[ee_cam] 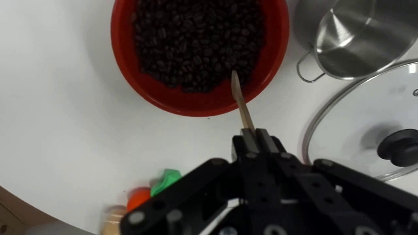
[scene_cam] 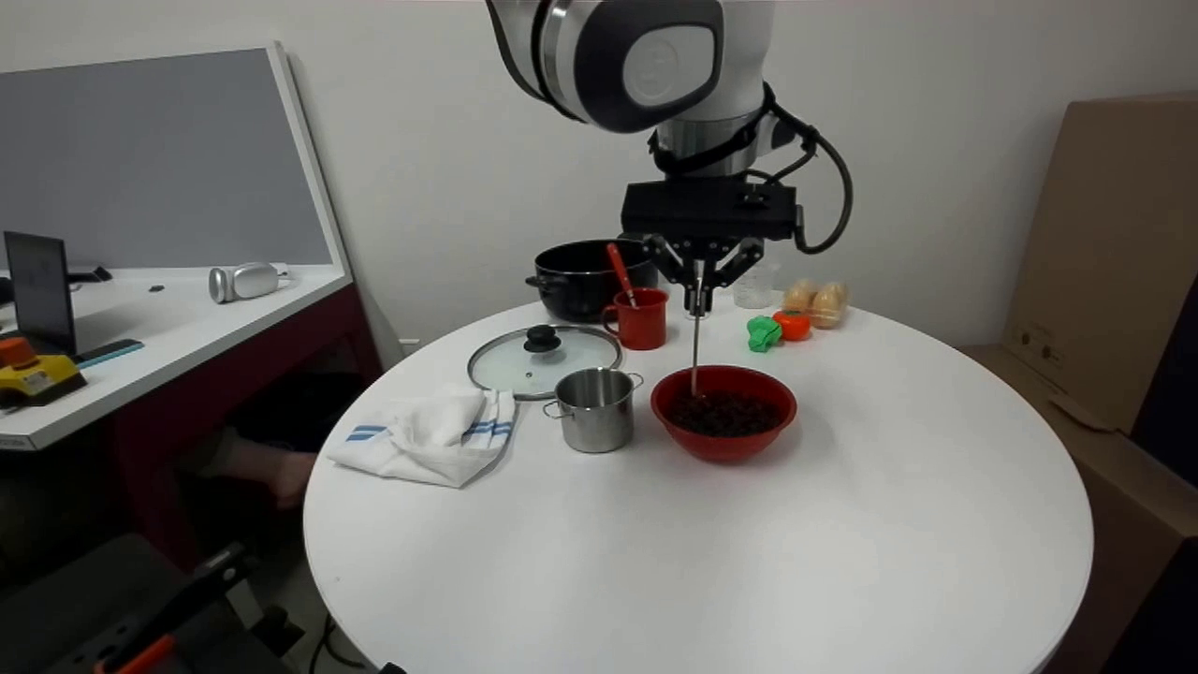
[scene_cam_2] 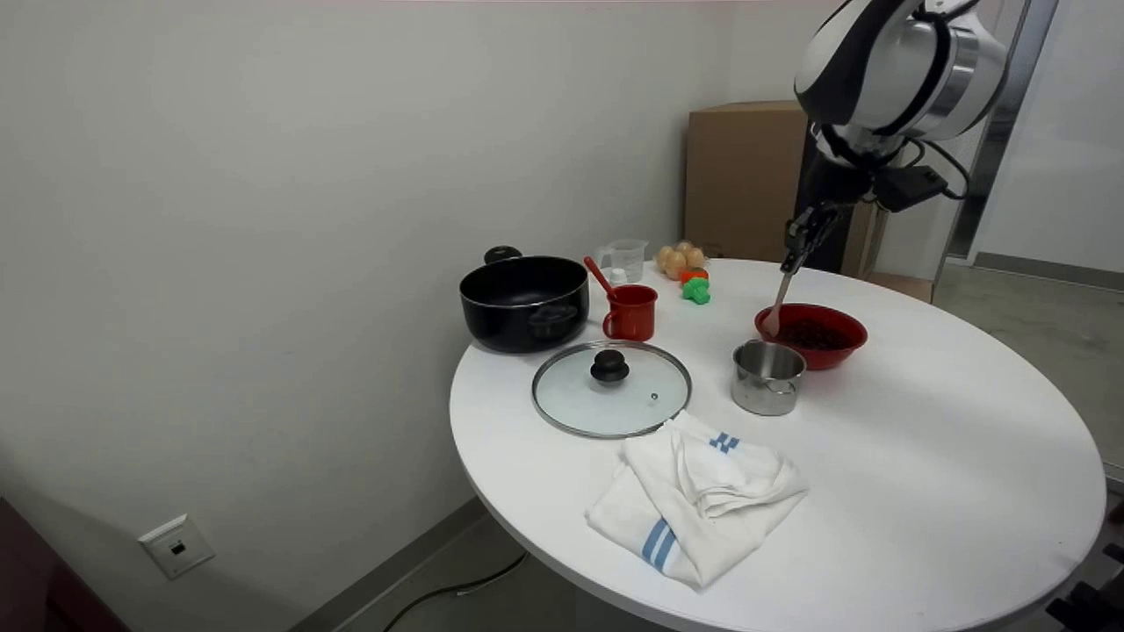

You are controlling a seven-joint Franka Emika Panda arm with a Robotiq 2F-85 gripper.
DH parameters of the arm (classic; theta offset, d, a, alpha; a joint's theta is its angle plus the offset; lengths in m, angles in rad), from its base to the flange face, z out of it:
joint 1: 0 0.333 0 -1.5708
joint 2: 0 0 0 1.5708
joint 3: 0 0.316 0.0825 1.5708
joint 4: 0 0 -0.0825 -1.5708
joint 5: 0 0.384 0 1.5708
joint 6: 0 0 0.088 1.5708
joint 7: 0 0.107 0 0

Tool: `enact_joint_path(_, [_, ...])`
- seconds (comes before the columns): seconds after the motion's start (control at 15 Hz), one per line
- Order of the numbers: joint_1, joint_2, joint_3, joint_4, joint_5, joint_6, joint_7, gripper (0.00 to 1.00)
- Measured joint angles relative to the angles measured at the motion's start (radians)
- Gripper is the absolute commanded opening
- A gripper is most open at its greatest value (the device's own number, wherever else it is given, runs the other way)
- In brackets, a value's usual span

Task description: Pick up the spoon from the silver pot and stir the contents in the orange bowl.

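Observation:
The spoon (scene_cam: 695,354) is slim, pale and wooden, and also shows in the wrist view (ee_cam: 241,103). My gripper (ee_cam: 255,132) is shut on its handle and holds it upright, slightly tilted, with the head down. The gripper (scene_cam: 697,304) is above the back edge of the orange bowl (scene_cam: 725,451), which looks red. The bowl holds dark beans. The spoon's head is inside the rim at the edge of the beans; I cannot tell how deep it reaches. The silver pot (scene_cam: 599,426) stands beside the bowl and looks empty in the wrist view (ee_cam: 346,62).
A glass lid (scene_cam_2: 571,395) lies near the pot. A white towel (scene_cam_2: 702,509), a black pot (scene_cam_2: 525,325) and a red cup (scene_cam_2: 632,314) with a red utensil (scene_cam_2: 599,275) stand around it. A green item (scene_cam: 764,333), an orange-red item (scene_cam: 793,326) and eggs (scene_cam: 828,305) lie behind the bowl.

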Motion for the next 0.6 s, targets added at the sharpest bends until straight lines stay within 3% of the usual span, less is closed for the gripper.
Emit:
enact_joint_path(0.33, [0.001,-0.019,0.078,-0.061,0.084,-0.002,-0.128,0.01])
enact_joint_path(0.6, [-0.006,-0.043,0.07,-0.14,0.142,-0.004,-0.208,0.01])
